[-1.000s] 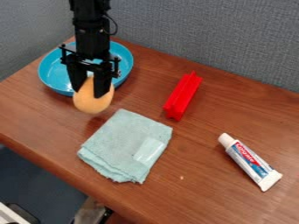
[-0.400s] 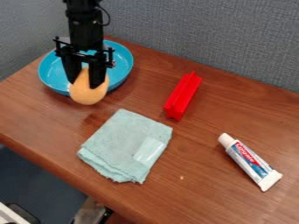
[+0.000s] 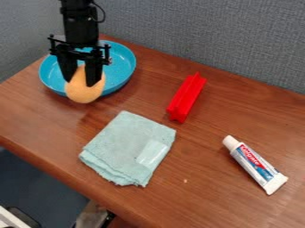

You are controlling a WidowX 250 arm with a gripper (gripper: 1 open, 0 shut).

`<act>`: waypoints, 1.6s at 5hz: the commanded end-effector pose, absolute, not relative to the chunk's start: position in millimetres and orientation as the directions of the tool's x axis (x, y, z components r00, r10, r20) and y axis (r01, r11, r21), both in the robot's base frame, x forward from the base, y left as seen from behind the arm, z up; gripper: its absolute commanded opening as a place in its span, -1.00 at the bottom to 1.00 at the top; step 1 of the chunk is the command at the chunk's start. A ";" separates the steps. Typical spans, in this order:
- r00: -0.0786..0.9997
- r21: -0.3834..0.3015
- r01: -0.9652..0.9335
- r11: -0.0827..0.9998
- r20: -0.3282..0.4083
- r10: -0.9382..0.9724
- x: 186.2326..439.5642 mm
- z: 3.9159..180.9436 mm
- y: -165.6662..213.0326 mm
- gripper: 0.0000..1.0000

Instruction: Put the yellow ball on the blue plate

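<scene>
1. Yellow ball (image 3: 81, 88) hangs clamped between the fingers of the gripper (image 3: 80, 83), at the near rim of the blue plate (image 3: 119, 64) and overlapping it in this view; whether it is clear of the rim I cannot tell.
2. Released here, it would likely strike the rim and roll out onto the table (image 3: 48, 116), being round and only partly over the dish.
3. Nearby, the teal cloth (image 3: 127, 148) lies well apart, with the red block (image 3: 186, 96) and toothpaste tube (image 3: 256, 164) further right.

Yellow ball (image 3: 81, 89) held over blue plate (image 3: 119, 58) rim.
</scene>
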State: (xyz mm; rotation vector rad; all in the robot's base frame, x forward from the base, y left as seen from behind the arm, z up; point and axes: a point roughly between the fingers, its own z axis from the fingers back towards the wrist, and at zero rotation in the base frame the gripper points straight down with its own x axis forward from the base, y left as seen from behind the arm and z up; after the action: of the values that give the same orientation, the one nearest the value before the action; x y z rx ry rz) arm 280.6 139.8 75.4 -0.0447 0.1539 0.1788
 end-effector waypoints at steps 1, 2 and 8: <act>0.974 -0.022 -0.205 0.979 -0.106 0.201 287.5 88.1 153.2 -1.00; 0.971 -0.025 -0.219 0.975 -0.101 0.216 289.1 87.8 159.9 -1.00; 0.948 -0.027 -0.305 0.952 -0.101 0.301 293.3 75.2 191.5 -1.00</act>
State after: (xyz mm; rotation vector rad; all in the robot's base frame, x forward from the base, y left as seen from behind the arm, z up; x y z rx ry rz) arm 293.4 182.3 67.1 -0.0541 0.1275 0.2859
